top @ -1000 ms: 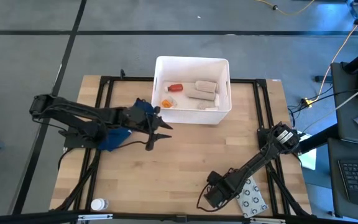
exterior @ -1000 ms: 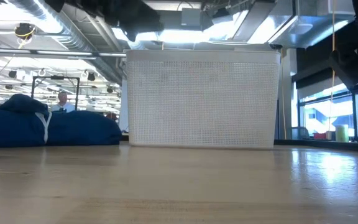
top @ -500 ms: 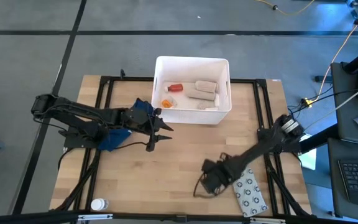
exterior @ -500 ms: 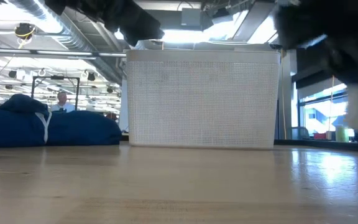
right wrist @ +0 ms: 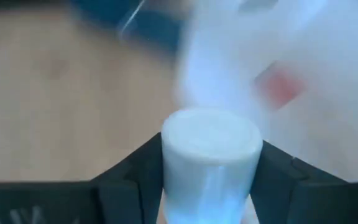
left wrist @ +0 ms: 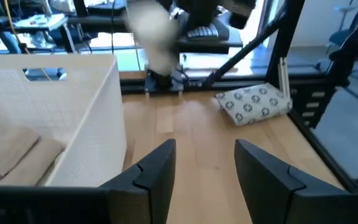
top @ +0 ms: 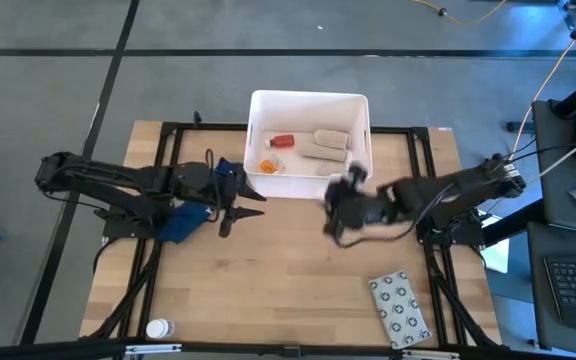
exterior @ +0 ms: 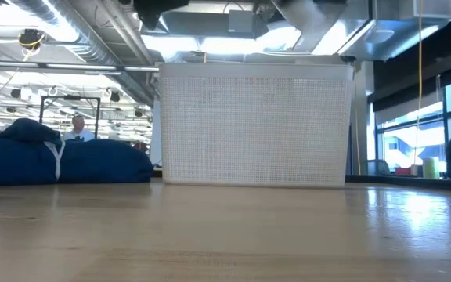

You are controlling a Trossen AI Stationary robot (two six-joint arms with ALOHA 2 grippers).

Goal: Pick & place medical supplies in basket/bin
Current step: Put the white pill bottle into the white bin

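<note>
A small white bottle (right wrist: 210, 162), judged light, rigid and smooth-walled hence slippery, is held across its round body in the right claw (top: 343, 200) beside the white bin (top: 308, 102), while the left claw (left wrist: 204, 171) is left open and empty.

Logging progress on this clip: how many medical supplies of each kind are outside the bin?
White containers: 2 (loose bottle; cylinder held by right end effector)
Grey ring-patterned packets: 1
Total: 3
</note>
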